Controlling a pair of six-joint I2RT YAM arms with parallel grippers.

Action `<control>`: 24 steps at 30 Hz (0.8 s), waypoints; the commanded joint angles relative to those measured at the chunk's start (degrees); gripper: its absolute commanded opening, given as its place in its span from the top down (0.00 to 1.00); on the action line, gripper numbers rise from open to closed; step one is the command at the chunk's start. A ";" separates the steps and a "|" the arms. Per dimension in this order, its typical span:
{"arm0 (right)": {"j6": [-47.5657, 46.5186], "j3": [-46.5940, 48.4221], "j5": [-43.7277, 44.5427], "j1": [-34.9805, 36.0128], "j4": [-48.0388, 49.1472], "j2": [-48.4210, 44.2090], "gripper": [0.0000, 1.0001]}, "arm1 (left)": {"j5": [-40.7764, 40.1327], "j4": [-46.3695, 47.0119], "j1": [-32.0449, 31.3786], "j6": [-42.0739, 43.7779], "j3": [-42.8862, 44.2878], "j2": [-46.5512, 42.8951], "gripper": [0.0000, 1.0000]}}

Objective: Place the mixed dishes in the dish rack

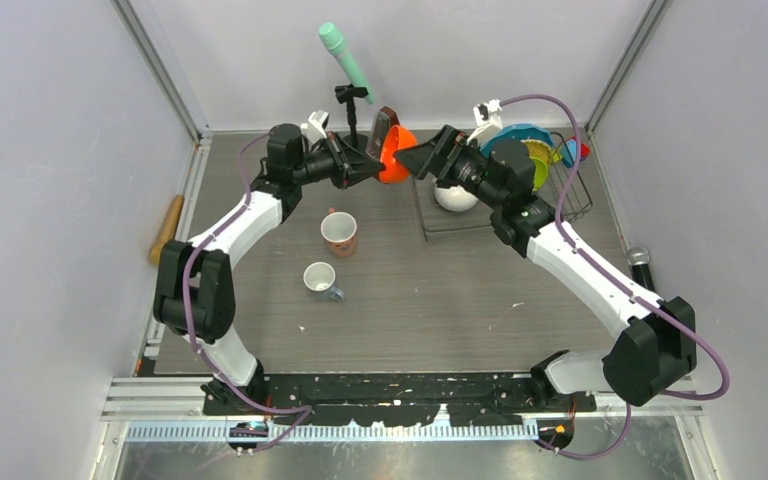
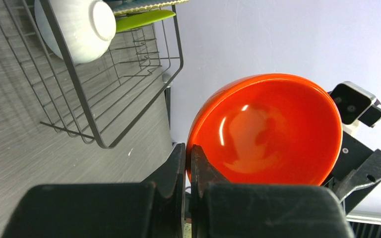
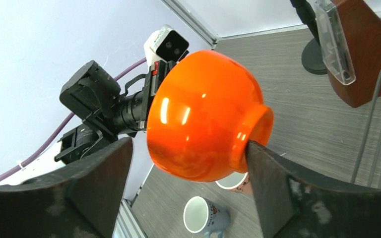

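Passing the orange bowl [image 2: 273, 129], clamped at its rim by our left tool [image 2: 189, 157], we centre the right tool [image 3: 186, 161], jaws apart around it, before closing and releasing.

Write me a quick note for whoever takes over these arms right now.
Left gripper: shut on the orange bowl's rim, holding it in the air.
Right gripper: open, fingers either side of that bowl, not gripping.
Done: white bowl, teal plate and green plate are in the rack.
To do: orange bowl, plus pink mug and blue-handled mug on the table.
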 commanded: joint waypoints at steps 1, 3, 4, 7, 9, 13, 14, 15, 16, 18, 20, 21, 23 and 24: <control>-0.04 3.86 1.32 -0.04 0.10 -1.82 0.16 | 1.05 3.24 -0.90 0.01 -0.95 -4.16 1.00; 0.33 3.75 0.61 -0.08 -0.04 -1.90 0.28 | 0.67 2.95 -1.00 0.30 -1.27 -4.58 1.00; 0.49 3.63 0.24 -0.06 -0.27 -1.98 0.32 | 0.56 2.82 -1.00 0.46 -1.30 -4.70 1.00; 0.69 3.52 0.32 -0.01 -1.90 -2.20 0.37 | 0.17 1.79 -1.15 1.49 -0.98 -5.06 1.00; 0.39 3.85 0.16 -0.03 -3.41 -2.07 0.28 | -0.18 0.66 -1.30 2.41 -0.58 -5.16 1.00; 0.59 4.17 -1.59 -0.04 -4.12 -1.83 0.03 | -1.02 -1.53 -1.68 4.07 -0.01 -5.19 1.00; 0.75 4.13 -1.80 -0.04 -3.98 -1.79 0.01 | -1.12 -1.68 -1.77 4.19 0.02 -5.11 1.00; 0.94 4.10 -2.03 -0.04 -3.76 -1.88 0.01 | -1.25 -1.76 -1.79 4.27 0.03 -5.13 1.00; 1.02 4.14 -2.07 -0.04 -3.76 -1.85 0.01 | -1.51 -2.10 -1.86 4.57 0.10 -5.09 1.00; 1.01 4.42 -2.01 -0.04 -4.09 -1.71 0.04 | -2.36 -3.89 -2.17 6.10 0.54 -5.36 1.00; 0.82 4.90 -1.35 -0.04 -5.20 -1.43 0.14 | -3.35 -6.38 -2.46 8.05 1.33 -5.70 1.00; 0.73 5.30 -0.97 -0.04 -5.98 -1.29 0.17 | -3.67 -7.26 -2.62 8.63 1.60 -5.94 1.00; 0.80 5.77 -0.35 -0.08 -7.40 -0.97 0.21 | -4.00 -7.28 -2.67 9.02 1.53 -6.19 1.00; 0.82 5.85 -0.39 -0.05 -7.55 -0.87 0.22 | -4.11 -7.18 -2.67 9.38 1.58 -6.36 1.00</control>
